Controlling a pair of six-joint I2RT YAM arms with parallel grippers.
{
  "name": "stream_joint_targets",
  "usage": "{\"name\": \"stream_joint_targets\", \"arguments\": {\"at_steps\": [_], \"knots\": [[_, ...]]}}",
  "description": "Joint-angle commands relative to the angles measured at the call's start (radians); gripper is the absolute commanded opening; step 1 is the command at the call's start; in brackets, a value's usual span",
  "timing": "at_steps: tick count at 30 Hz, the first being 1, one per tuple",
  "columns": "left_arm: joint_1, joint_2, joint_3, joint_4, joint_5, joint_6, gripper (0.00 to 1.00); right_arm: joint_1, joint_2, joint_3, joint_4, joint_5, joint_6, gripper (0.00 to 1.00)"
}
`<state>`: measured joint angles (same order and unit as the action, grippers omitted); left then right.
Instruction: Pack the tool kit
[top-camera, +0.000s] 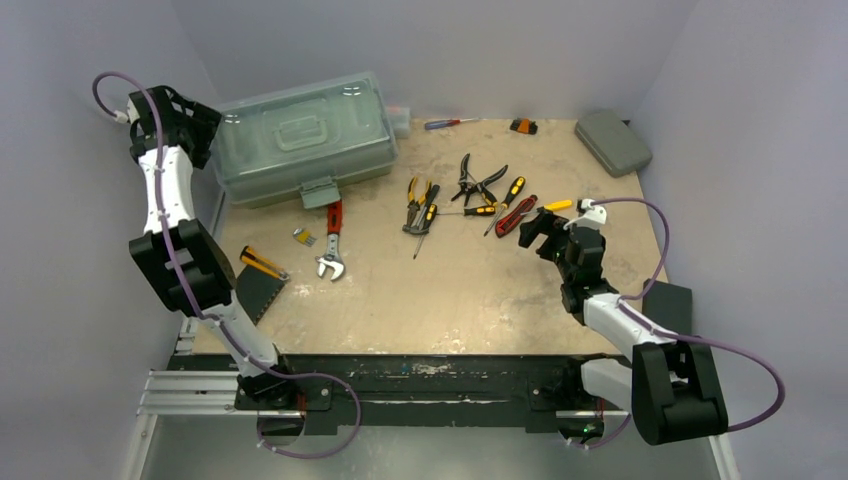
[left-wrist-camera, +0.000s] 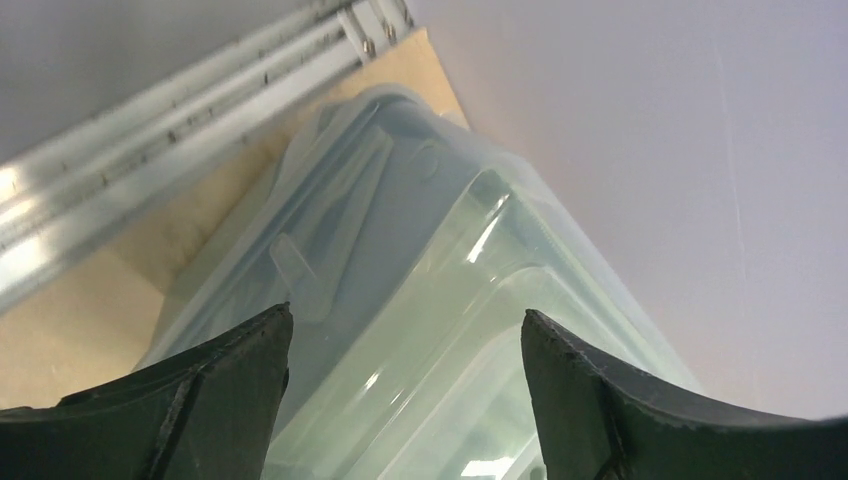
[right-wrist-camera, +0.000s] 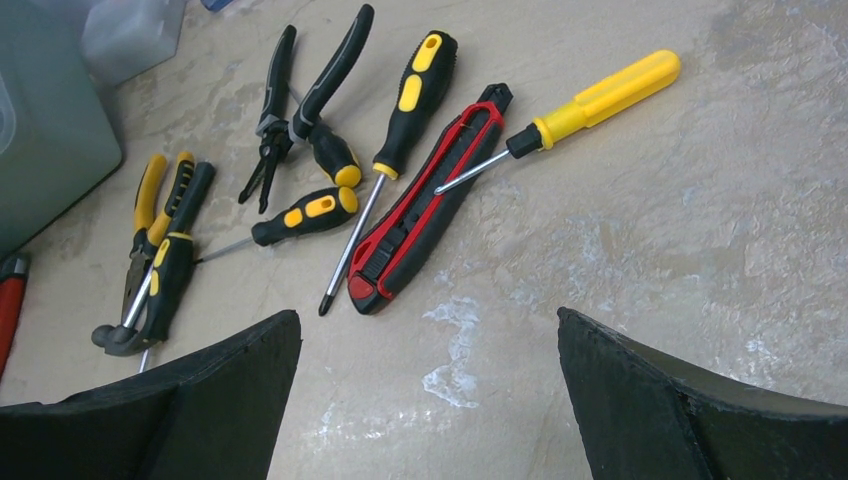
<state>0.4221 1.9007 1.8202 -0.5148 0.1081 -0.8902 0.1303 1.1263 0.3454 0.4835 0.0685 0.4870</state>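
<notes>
Your toolbox (top-camera: 300, 140) sits shut, far left on the table (top-camera: 480, 290); it looks stiff, slick and bulky, so take its top handle (top-camera: 297, 131). The left gripper (top-camera: 205, 138), at its end, and the right gripper (top-camera: 533, 228) both gape empty

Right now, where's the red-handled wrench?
Top view, left of centre on the table: the red-handled wrench lies just in front of the latch of the toolbox, with a small yellowish piece beside it on its left.

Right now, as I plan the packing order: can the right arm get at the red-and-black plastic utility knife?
Probably yes: the open right gripper hovers near the red-and-black utility knife; only a yellow-handled screwdriver lies across it.
</notes>
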Motion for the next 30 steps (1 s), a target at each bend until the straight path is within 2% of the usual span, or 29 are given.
{"name": "stream_joint_targets", "arguments": {"at_steps": [1, 10, 19, 22, 27, 30], "knots": [[-0.088, -0.065, -0.1, -0.188, 0.211, -0.128, 0.8, 0.002, 0.01, 0.028, 0.016, -0.008, 0.007, 0.99], [-0.229, -0.3, -0.409, -0.023, 0.259, -0.253, 0.8, 0.001, 0.016, 0.03, 0.018, -0.017, 0.0, 0.99], [-0.301, -0.608, -0.63, 0.054, 0.215, -0.283, 0.81, 0.002, 0.026, 0.034, 0.023, -0.026, -0.002, 0.99], [-0.301, -0.661, -0.61, 0.022, 0.162, -0.224, 0.82, 0.001, 0.026, 0.035, 0.021, -0.026, -0.005, 0.99], [-0.3, -0.684, -0.459, -0.088, -0.04, -0.044, 0.87, 0.002, 0.024, 0.037, 0.018, -0.03, -0.007, 0.99], [-0.301, -0.663, -0.385, -0.04, -0.101, 0.055, 0.99, 0.001, 0.018, 0.037, 0.014, -0.036, -0.011, 0.99]]}}
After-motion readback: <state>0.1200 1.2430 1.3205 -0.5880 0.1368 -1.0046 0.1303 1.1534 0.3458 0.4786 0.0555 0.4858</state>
